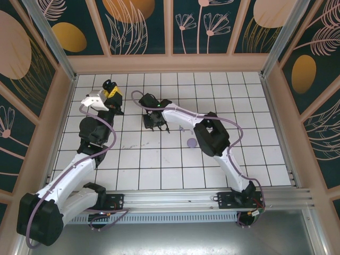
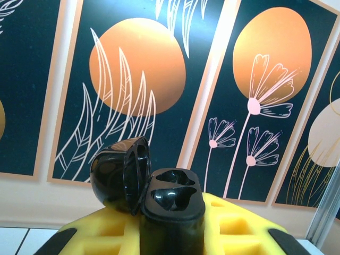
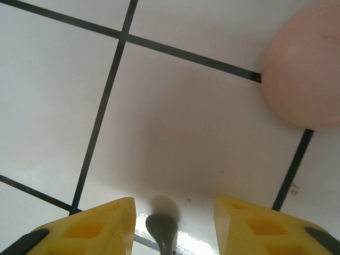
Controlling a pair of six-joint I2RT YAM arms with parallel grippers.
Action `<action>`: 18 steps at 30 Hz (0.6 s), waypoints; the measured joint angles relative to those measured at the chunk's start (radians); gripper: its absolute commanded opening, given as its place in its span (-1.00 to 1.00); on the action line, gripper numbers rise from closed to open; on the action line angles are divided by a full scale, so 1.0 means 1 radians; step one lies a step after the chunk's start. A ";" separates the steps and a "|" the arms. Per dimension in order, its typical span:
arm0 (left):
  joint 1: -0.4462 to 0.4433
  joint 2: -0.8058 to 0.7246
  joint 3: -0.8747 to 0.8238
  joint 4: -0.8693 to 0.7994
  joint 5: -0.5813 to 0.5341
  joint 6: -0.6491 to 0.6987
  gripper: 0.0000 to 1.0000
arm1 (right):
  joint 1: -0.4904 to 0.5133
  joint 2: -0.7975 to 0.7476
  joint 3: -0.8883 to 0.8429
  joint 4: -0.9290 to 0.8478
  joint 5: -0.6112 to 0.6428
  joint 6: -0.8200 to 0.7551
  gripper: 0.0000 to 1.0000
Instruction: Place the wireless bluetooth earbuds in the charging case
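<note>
**Left arm**
- Your left gripper [image 2: 172, 226] is clamped on the black case [image 2: 171, 212], with a yellow finger [image 2: 106, 231] on each flank.
- The case is held up off the table, with the painted back wall behind it.
- The lid [image 2: 119, 172] is open. It hinges to the left in the wrist view and stands roughly upright.
- Both wells [image 2: 172, 197] face up and are empty.
- From overhead, the left gripper [image 1: 110, 93] sits over the far-left tiles with the case [image 1: 108, 85] at its tip.

**Right arm**
- From overhead, your right gripper [image 1: 153, 123] is low over the table [image 1: 159, 159], centre-back. It is to the right of the left gripper and apart from it.
- In the wrist view, the right gripper [image 3: 174, 202] points down at a white tile with its jaws apart.
- Between the jaws is a small dark grey stemmed piece, blurred, with its rounded head toward the top of the view. It reads as an earbud [image 3: 161, 229].
- There is a gap on each side of the earbud, and neither finger touches it as far as you can see.

**Other items**
- A pink disc [image 3: 305, 69] shows at the upper right of the right wrist view. It rests over a grid line, well beyond the fingertips.
- From overhead, a lavender disc [image 1: 191, 142] lies on a tile just beside the right arm's elbow.
- A lavender speck near that disc is too small to identify.
</note>
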 measured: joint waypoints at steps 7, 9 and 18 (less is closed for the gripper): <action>0.000 0.000 0.000 0.000 -0.004 0.000 -1.00 | 0.018 0.030 0.041 -0.044 0.018 -0.003 -0.19; 0.000 0.000 0.000 0.000 -0.004 0.000 -1.00 | 0.019 0.034 0.043 -0.047 0.024 -0.003 -0.21; 0.000 0.000 -0.006 0.000 -0.004 0.000 -1.00 | 0.026 0.042 0.047 -0.066 0.038 -0.003 -0.26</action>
